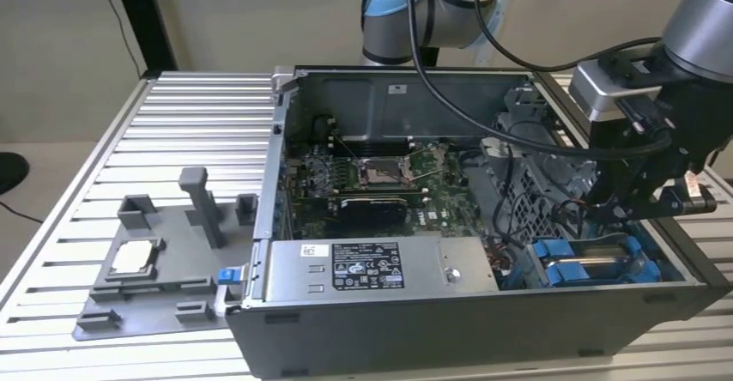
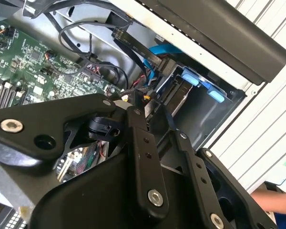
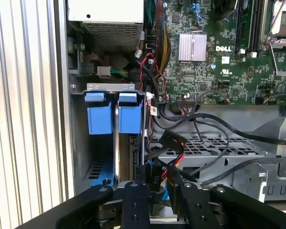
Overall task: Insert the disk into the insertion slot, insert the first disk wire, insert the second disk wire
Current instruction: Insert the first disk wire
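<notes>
The disk (image 1: pixel 590 263), silver in its blue caddy (image 3: pixel 128 119), sits on edge inside the insertion slot (image 3: pixel 76 143) at the case's front corner on the exterior view's right. My gripper (image 1: pixel 607 214) reaches down into the case just beside it. In both wrist views the black fingers (image 3: pixel 136 200) are open around a black connector (image 3: pixel 155 174) of a disk wire with red and yellow leads, right at the disk's (image 2: pixel 181 90) end. This connector is close to the drive. A blue cable (image 2: pixel 162 50) runs above the bay.
A grey power-supply box (image 1: pixel 378 265) lies beside the bay, with the motherboard (image 1: pixel 366 175) behind it. Loose black cables cross a perforated metal cage (image 3: pixel 205 143). A grey fixture (image 1: pixel 160 269) stands on the slatted table at the exterior view's left. A person's hand (image 2: pixel 276 200) is nearby.
</notes>
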`<act>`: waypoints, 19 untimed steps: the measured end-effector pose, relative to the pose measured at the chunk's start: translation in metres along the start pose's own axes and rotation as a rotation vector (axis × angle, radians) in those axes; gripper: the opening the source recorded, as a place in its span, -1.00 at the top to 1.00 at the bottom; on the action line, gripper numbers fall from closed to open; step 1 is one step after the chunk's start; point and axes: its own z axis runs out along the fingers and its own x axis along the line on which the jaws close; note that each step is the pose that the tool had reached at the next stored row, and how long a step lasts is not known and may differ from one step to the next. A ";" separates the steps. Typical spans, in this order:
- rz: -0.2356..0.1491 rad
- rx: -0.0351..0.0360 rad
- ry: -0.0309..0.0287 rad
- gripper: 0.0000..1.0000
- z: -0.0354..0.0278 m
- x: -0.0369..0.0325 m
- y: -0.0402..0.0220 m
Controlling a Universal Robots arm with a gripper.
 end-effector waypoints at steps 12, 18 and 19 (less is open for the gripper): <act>0.000 0.0000 0.0000 1.00 0.0000 0.0001 0.0000; 0.000 0.0000 0.0000 1.00 0.0000 0.0000 0.0000; 0.000 0.0000 0.0001 1.00 0.0000 0.0000 0.0000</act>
